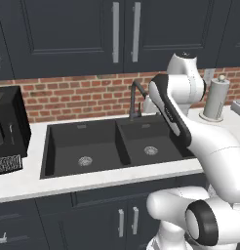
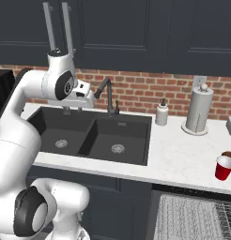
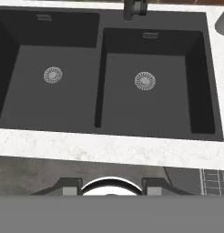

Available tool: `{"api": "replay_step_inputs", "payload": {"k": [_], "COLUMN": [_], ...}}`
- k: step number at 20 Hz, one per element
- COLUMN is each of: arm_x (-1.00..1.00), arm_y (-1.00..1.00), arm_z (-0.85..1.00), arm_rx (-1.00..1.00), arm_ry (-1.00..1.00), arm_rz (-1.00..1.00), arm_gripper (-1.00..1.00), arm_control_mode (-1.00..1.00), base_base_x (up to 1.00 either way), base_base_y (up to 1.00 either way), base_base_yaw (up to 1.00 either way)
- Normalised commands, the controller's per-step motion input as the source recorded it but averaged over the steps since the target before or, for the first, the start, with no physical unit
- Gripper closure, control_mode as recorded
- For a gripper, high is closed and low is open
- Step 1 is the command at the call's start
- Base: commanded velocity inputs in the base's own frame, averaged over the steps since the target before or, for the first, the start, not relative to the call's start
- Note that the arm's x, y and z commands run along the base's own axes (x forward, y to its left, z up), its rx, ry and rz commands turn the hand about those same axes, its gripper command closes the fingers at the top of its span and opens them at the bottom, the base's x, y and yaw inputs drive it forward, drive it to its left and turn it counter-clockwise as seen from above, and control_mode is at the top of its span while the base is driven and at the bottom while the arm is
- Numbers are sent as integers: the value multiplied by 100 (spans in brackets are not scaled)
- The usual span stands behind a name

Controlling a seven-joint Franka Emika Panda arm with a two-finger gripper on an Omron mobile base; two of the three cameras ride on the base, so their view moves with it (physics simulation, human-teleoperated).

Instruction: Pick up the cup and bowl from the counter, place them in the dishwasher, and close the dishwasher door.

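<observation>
Near the right edge of the right base view, the red cup (image 2: pixel 225 167) stands upright on the white marbled counter (image 2: pixel 183 152), and the dark brown bowl (image 2: pixel 230 154) peeks out just behind it, cut by the frame edge; whether the two touch I cannot tell. Below them, at the lower right, the dishwasher (image 2: pixel 192 215) shows its silver wire rack pulled out under the counter edge.

At the upper left of that view, the white arm bends over the black double sink (image 2: pixel 96 136), with the gripper (image 2: pixel 75 110) hanging above the left basin, beside the dark faucet (image 2: pixel 107 96). Its fingers are too small there to judge. In the hand view the two dark finger tips (image 3: pixel 70 186) rise at the bottom with a gap between them and nothing between; how wide they stand I cannot tell. That view looks down on both basins and their round drains.

Further right on the counter stand a white soap dispenser (image 2: pixel 161 113) and a paper towel holder (image 2: pixel 198 112). In the left base view a black appliance (image 1: pixel 10 127) sits at the left edge.
</observation>
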Motion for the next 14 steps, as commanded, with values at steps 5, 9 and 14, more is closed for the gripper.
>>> {"api": "replay_step_inputs", "payload": {"k": [5, 9, 14], "arm_x": [0, 0, 0], "arm_y": [0, 0, 0], "arm_z": [0, 0, 0], "arm_rx": [0, 0, 0], "arm_ry": [0, 0, 0], "arm_rz": [0, 0, 0], "arm_gripper": [-100, -100, -100], "arm_control_mode": [100, 100, 100], "base_base_x": [0, 0, 0], "base_base_y": [0, 0, 0], "base_base_yaw": [-4, -23, -40]}}
